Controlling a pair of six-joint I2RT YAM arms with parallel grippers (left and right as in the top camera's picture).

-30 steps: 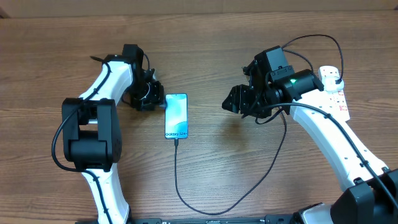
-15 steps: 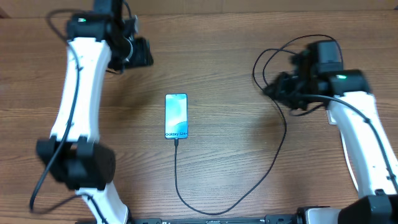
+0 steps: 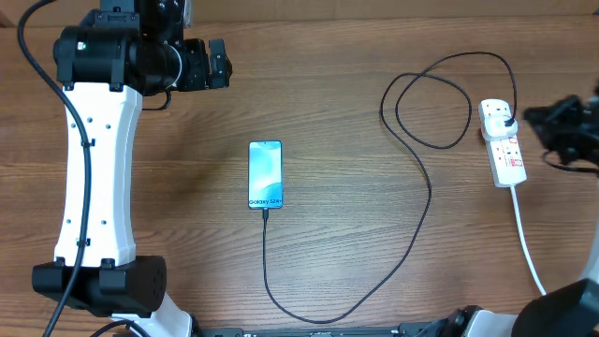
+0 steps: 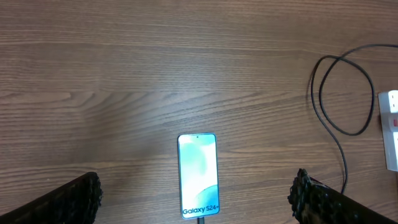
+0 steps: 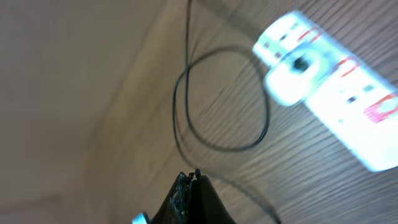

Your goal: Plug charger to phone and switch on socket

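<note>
The phone (image 3: 265, 175) lies flat mid-table with its screen lit, and the left wrist view looks down on the phone (image 4: 198, 175). The charger (image 3: 426, 201) runs from the phone's near edge, curves along the table and loops up to its white plug (image 3: 505, 116), which sits in the socket (image 3: 504, 148). My left gripper (image 3: 218, 64) hangs open at the far left, well away from the phone, with nothing between its fingers (image 4: 71, 200). My right gripper (image 3: 541, 120) is shut and empty just right of the socket (image 5: 329, 87). Its fingertips (image 5: 186, 182) are pressed together.
The socket's thick white cord (image 3: 526, 245) trails toward the near right edge. The charger's loop (image 5: 217, 99) lies left of the socket. The left arm's white links (image 3: 94, 159) stand along the left side.
Both arms have drawn back from the middle. The left gripper went from beside the phone to the far left and opened wide. The right gripper swung right past the socket and shut.
</note>
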